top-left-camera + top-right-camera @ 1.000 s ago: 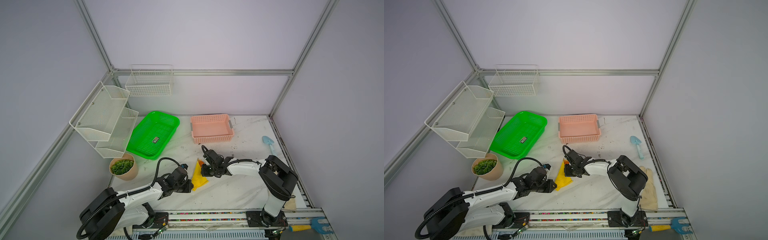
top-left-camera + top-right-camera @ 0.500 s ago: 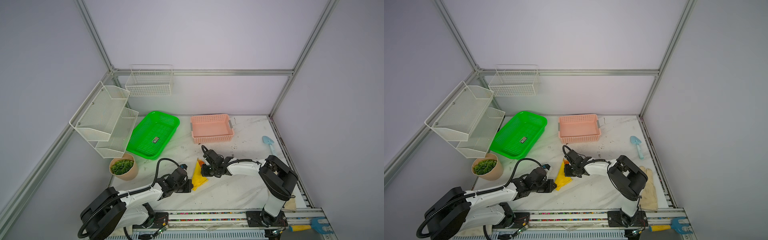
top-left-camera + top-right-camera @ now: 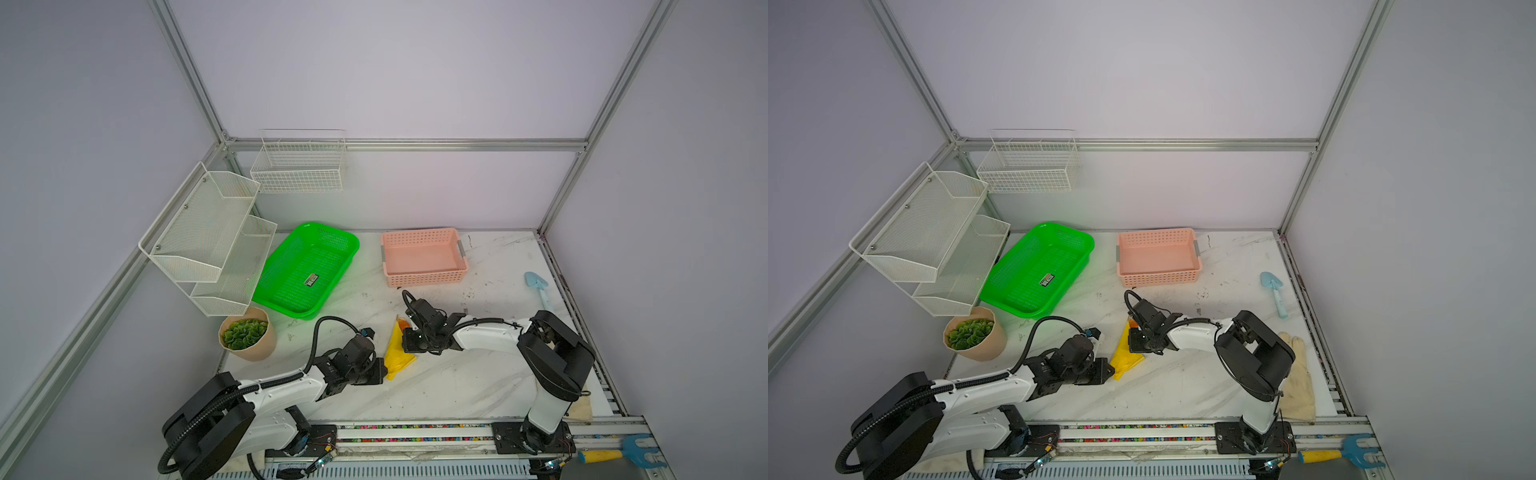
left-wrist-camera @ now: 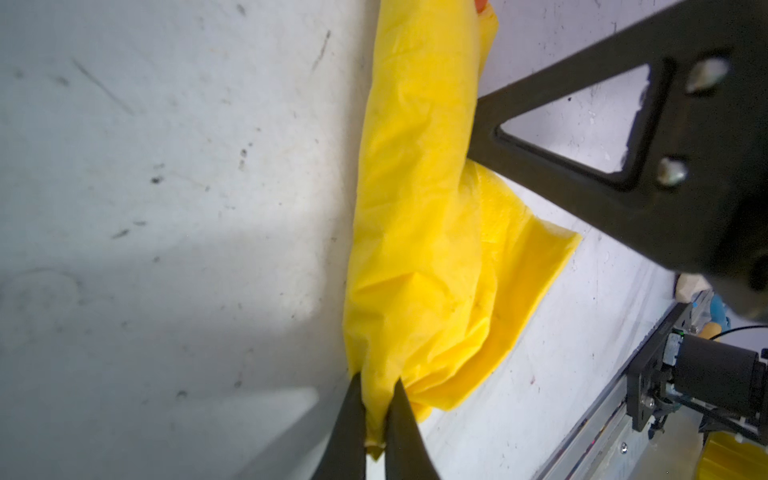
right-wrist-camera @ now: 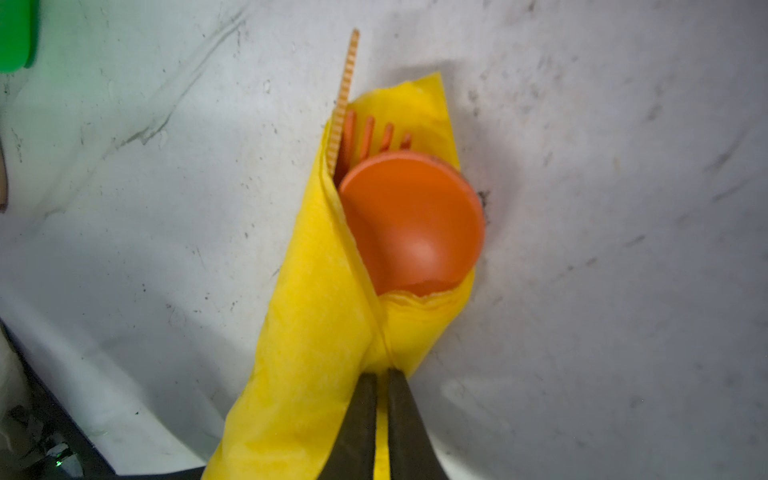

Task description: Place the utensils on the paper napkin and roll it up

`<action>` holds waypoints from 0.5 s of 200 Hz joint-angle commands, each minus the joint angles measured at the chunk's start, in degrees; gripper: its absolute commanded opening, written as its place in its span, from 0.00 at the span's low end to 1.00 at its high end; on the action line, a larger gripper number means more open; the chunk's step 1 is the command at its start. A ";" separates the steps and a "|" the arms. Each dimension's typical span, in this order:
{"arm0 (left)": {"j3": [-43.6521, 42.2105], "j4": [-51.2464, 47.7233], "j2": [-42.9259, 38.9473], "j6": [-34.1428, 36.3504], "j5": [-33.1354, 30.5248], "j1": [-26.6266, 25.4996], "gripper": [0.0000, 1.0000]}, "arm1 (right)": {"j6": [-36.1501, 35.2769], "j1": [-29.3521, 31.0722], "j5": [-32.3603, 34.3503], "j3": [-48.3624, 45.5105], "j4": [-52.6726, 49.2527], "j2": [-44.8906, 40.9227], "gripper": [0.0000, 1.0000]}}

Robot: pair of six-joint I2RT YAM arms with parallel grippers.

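The yellow paper napkin (image 3: 398, 351) (image 3: 1126, 356) lies part-rolled on the white table between both arms. In the right wrist view the napkin (image 5: 316, 324) wraps the orange spoon (image 5: 411, 224) and the fork (image 5: 374, 137), whose heads stick out of the roll's far end; a ridged orange strip (image 5: 345, 95) juts beside them. My right gripper (image 5: 381, 382) is shut on a fold of the napkin near that end. My left gripper (image 4: 376, 395) is shut on the napkin (image 4: 415, 208) at the roll's near end. A loose flap (image 4: 528, 266) spreads beside the roll.
A pink basket (image 3: 424, 257) and a green tray (image 3: 307, 270) stand behind the napkin. A potted plant (image 3: 247, 338) sits left, under white wire shelves (image 3: 208, 241). A light-blue trowel (image 3: 538, 289) lies far right, a beige cloth (image 3: 1298, 378) near the right arm's base.
None of the arms or the napkin has visibly shifted in the top views.
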 commanded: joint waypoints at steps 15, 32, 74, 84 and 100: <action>0.65 -13.97 -6.26 1.87 -3.08 -0.29 0.30 | -1.01 0.33 2.64 0.46 -4.68 1.28 0.13; 1.88 -17.47 -10.87 2.59 -3.60 -0.32 0.37 | -1.36 0.39 3.10 0.60 -5.05 1.36 0.13; 4.05 -11.85 -16.73 3.14 -8.17 0.41 0.41 | -1.26 0.41 3.21 0.31 -4.70 1.24 0.13; 5.28 -10.67 -15.83 4.10 -8.41 1.72 0.41 | -1.19 0.35 3.18 0.06 -4.56 1.05 0.13; 7.60 -8.70 -12.99 5.62 -7.67 4.07 0.41 | -1.31 0.39 3.22 0.12 -4.54 0.97 0.13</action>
